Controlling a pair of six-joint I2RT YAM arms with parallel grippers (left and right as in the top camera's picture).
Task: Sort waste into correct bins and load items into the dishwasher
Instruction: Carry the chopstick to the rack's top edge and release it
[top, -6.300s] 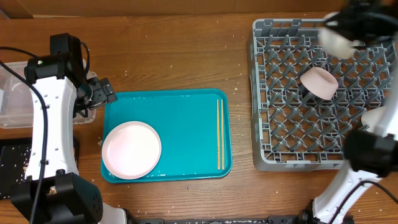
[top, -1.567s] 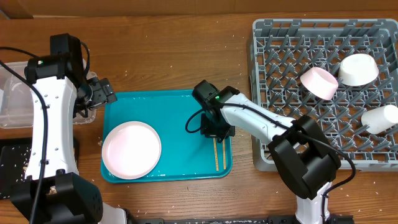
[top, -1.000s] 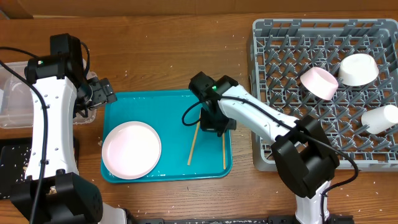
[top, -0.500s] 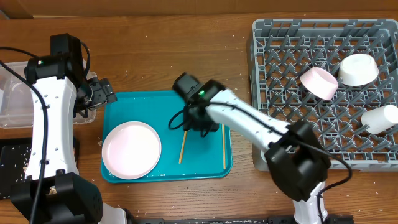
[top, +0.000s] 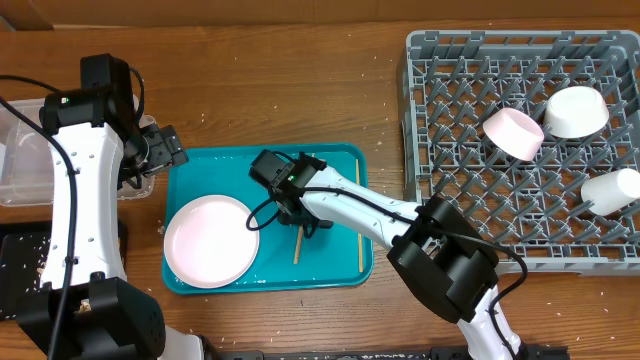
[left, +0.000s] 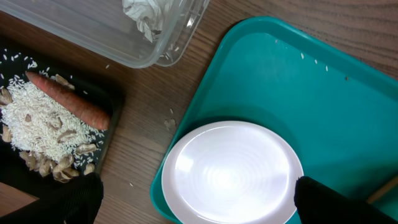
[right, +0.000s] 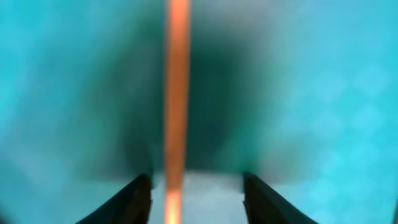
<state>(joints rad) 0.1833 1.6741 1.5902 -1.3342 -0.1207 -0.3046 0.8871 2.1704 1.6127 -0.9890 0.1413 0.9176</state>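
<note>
My right gripper (top: 299, 213) is low over the teal serving tray (top: 300, 170), open, with one wooden chopstick (top: 297, 245) running between its fingers (right: 193, 199); the chopstick (right: 177, 93) lies nearer the left finger. A second chopstick (top: 360, 240) lies by the tray's right edge. A large pale-pink plate (top: 211, 241) sits at the tray's front left, also in the left wrist view (left: 233, 171). My left gripper (top: 168, 146) hovers open and empty above the tray's left corner (left: 193, 208). The grey dish rack (top: 430, 150) holds a pink bowl (top: 513, 133), a white bowl (top: 575, 112) and a cup (top: 612, 190).
A clear plastic tub (left: 168, 50) holding a crumpled white tissue (left: 144, 15) stands at the left. In front of it a black tray (left: 115, 99) holds white rice (left: 43, 121) and an orange carrot (left: 68, 106). Rice grains dot the wooden table.
My right arm left the rack and came down on the chopsticks. It has slid left across the tray, taking one chopstick with it away from the other. The left arm has not moved.
</note>
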